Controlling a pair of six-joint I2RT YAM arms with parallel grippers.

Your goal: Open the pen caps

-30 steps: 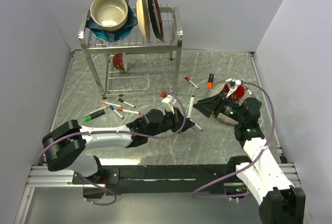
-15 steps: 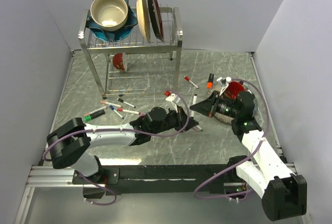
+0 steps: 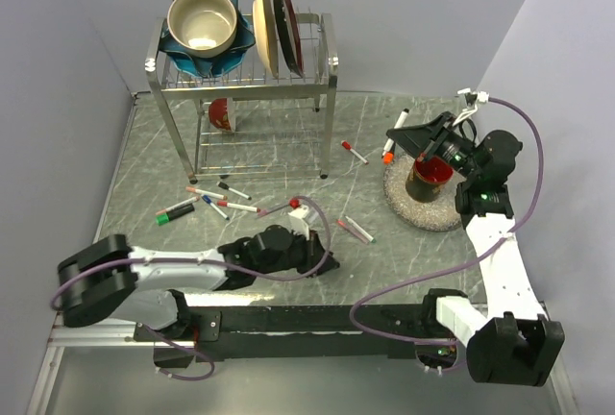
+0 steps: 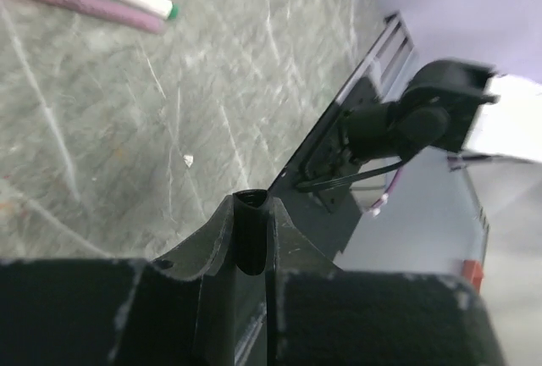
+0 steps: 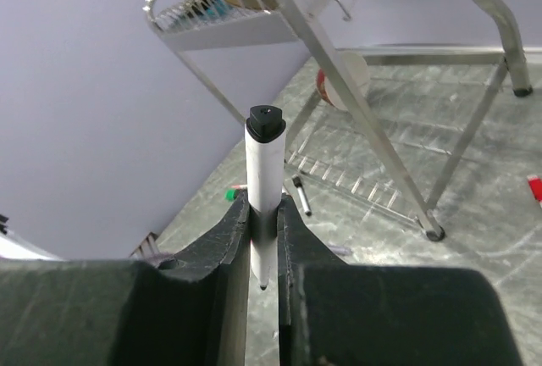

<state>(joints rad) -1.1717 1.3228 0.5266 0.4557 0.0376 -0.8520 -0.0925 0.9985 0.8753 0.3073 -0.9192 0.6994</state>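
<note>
My left gripper [image 4: 254, 207] is shut on a small black pen cap [image 4: 251, 232], whose hollow end shows between the fingertips. In the top view this left gripper [image 3: 324, 263] sits low near the table's front edge. My right gripper [image 5: 264, 213] is shut on a white pen [image 5: 264, 175]. The pen has a black end plug, and its bare nib points back between the jaws. From above, the right gripper [image 3: 408, 134] hangs raised at the back right with the white pen [image 3: 401, 118] sticking out. Several capped pens [image 3: 216, 204] lie at the left. A red-capped pen [image 3: 354, 152] lies mid-table.
A metal dish rack [image 3: 245, 74] with a bowl and plates stands at the back left. A red cup [image 3: 428, 173] rests on a round mat [image 3: 423, 208] below the right gripper. An orange-capped pen [image 3: 388, 152] and a pinkish pen [image 3: 356, 231] lie nearby.
The right gripper closed on the white pen and rose to the back right with it. The left gripper drew back towards the front edge, keeping the black cap.
</note>
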